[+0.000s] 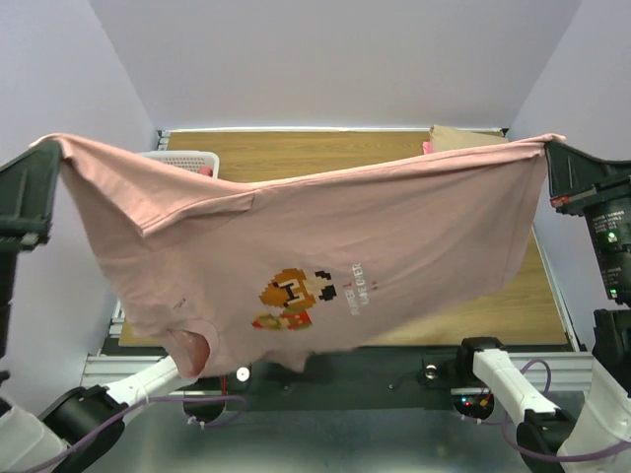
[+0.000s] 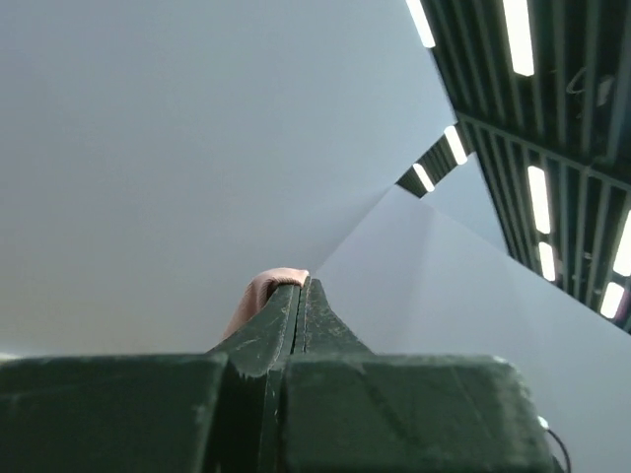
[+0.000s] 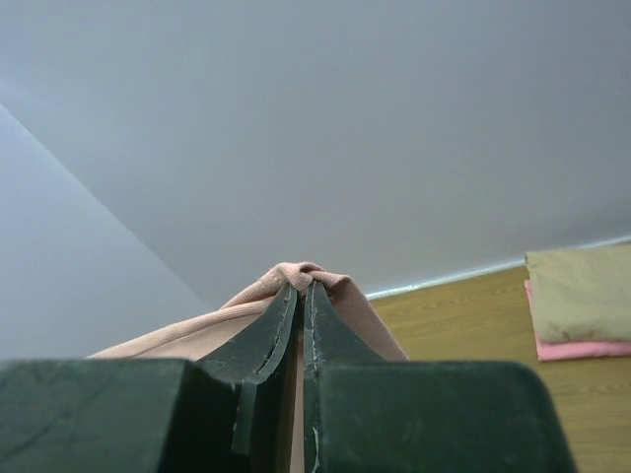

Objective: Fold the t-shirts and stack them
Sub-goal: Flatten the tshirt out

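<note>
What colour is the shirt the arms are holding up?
Dusty pink t-shirt, with a small pixel graphic; clearest in the top external view.

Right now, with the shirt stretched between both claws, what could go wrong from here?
1. The left claw and right claw each pinch only a small bunch of the dusty-pink t-shirt; pulling wider could slip it free.
2. The hanging shirt hides much of the table in the top view, so laying it down may catch the white basket or the folded tan t-shirt at the back.
</note>
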Tool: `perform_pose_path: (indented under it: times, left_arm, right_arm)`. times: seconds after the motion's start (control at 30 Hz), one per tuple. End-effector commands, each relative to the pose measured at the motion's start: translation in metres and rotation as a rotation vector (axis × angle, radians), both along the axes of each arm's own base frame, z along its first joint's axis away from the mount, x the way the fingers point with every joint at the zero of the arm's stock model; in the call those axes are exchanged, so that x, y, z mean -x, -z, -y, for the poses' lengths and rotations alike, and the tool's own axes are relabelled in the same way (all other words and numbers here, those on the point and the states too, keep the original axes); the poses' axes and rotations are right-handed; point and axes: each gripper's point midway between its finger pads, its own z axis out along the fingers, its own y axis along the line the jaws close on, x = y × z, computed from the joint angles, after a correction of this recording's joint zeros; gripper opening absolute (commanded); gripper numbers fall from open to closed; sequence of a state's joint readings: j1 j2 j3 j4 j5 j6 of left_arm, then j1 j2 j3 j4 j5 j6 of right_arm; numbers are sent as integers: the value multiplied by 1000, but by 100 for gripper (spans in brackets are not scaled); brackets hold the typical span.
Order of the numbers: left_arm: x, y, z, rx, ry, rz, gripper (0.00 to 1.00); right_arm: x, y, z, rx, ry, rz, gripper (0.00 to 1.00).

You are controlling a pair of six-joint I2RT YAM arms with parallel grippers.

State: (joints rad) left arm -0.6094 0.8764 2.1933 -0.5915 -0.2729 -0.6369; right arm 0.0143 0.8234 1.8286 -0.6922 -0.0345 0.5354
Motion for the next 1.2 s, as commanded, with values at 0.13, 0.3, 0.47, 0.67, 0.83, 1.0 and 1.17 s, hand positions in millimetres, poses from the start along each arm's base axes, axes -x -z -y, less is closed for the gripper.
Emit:
perform_pose_path:
  times: [0.13, 0.3, 0.47, 0.67, 0.83, 1.0, 1.17]
  left_arm:
    - [-136, 46, 32, -81, -290, -276, 0]
    - [-225, 99, 50, -203, -471, -442, 0]
    - [-325, 206, 54, -323, -443, -586, 0]
    - [-453, 353, 78, -483, -291, -782, 0]
    - [-528, 400, 97, -572, -233, -942, 97]
    - [-508, 408, 101, -576, -191, -939, 99]
    - [-461, 414, 96, -559, -197, -958, 98]
  right_arm:
    - [-104, 70, 13, 9, 80, -271, 0]
    - [-168, 146, 17, -2, 103, -455, 0]
    - [-214, 244, 17, -16, 113, -628, 0]
    - [-297, 352, 14, 28, 93, -864, 10]
    - [-336, 366, 9, 71, 47, -885, 74]
    - [-323, 359, 8, 93, 36, -873, 87]
    - [-281, 374, -5, 72, -40, -911, 100]
